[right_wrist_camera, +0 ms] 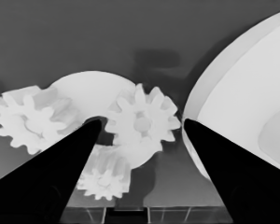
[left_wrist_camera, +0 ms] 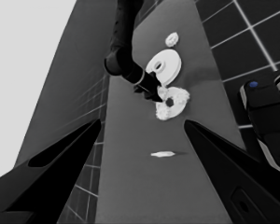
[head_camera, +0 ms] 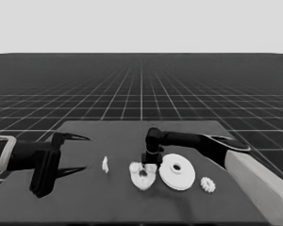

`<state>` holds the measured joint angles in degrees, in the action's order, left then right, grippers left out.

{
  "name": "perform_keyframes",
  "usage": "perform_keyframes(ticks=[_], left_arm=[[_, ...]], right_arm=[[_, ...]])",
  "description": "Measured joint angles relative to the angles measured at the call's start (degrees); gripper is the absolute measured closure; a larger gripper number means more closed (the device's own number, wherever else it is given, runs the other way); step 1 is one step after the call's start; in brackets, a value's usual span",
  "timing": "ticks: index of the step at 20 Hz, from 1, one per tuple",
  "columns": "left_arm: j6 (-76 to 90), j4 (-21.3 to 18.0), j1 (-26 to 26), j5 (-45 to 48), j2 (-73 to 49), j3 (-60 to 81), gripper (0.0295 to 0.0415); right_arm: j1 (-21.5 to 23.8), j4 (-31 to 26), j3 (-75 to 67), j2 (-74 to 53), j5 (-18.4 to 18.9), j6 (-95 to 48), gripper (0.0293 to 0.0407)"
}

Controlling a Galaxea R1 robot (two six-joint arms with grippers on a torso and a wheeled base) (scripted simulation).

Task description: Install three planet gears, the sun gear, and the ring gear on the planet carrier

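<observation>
Left gripper (head_camera: 78,153) is parked at the left edge of the head view, fingers spread wide, nothing between them. It is well clear of the work.

Right of it, left of centre, a thin white piece (head_camera: 105,164) stands on edge, untouched.

At centre frame is the smaller round part (head_camera: 142,175), the planet carrier. The right wrist view shows three planet gears on it: one at its left (right_wrist_camera: 25,123), one low (right_wrist_camera: 104,179), and one at centre (right_wrist_camera: 142,122) lying between the fingers. Right gripper (head_camera: 150,165) hangs straight over the carrier's far edge. Its fingers are apart and bracket that centre gear without touching it, so it holds nothing as far as I can see.

Just right of the carrier lies the larger round part (head_camera: 177,171), the ring gear, flat on the table (head_camera: 85,207). Whether the two rims touch I can't tell. Lower right, a fourth gear (head_camera: 208,184) lies loose, near the ring gear but apart from it; I read it as the sun gear.

Judgement: planet stage looks done, or on its last placement. Whether the gears are fully seated can't be told. The next move would be to lift the right gripper clear, go right for the loose gear, and drop it over the carrier's central hole so it meshes with all three. The ring gear goes on last.
</observation>
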<state>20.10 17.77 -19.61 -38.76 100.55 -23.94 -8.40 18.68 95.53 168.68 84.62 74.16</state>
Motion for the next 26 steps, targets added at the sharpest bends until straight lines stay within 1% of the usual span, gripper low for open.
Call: perform_keyframes(ticks=[6, 7, 8, 9, 11, 16, 17, 18, 19, 21, 26], left_arm=[[0.0, 0.0, 0.0, 0.0, 0.0, 0.0, 0.0326], [0.0, 0.0, 0.0, 0.0, 0.0, 0.0, 0.0326], [0.0, 0.0, 0.0, 0.0, 0.0, 0.0, 0.0326], [0.0, 0.0, 0.0, 0.0, 0.0, 0.0, 0.0326], [0.0, 0.0, 0.0, 0.0, 0.0, 0.0, 0.0326], [0.0, 0.0, 0.0, 0.0, 0.0, 0.0, 0.0326], [0.0, 0.0, 0.0, 0.0, 0.0, 0.0, 0.0326], [0.0, 0.0, 0.0, 0.0, 0.0, 0.0, 0.0326], [0.0, 0.0, 0.0, 0.0, 0.0, 0.0, 0.0326], [0.0, 0.0, 0.0, 0.0, 0.0, 0.0, 0.0326], [0.0, 0.0, 0.0, 0.0, 0.0, 0.0, 0.0326]], right_arm=[[0.0, 0.0, 0.0, 0.0, 0.0, 0.0, 0.0315], [3.1, -3.1, -3.2, -1.0, 1.7, 1.9, 0.0315], [5.5, -5.2, -4.7, -1.4, 2.4, 2.8, 0.0315], [7.0, -6.4, -5.3, -1.5, 2.8, 3.1, 0.0315], [8.3, -7.7, -5.7, -1.6, 3.0, 3.4, 0.0315], [8.8, -8.3, -5.8, -1.6, 3.2, 3.5, 0.0315], [8.6, -7.9, -27.7, -16.1, 3.5, 6.3, 0.0315], [8.4, -7.9, -36.5, -30.9, 2.9, 2.7, 0.0315], [8.4, -8.1, -38.0, -39.4, 1.9, -2.9, 0.0315], [8.4, -8.5, -36.8, -46.2, 0.6, -9.9, 0.0315], [8.4, -8.8, -35.5, -48.7, 0.0, -13.8, 0.0315]])
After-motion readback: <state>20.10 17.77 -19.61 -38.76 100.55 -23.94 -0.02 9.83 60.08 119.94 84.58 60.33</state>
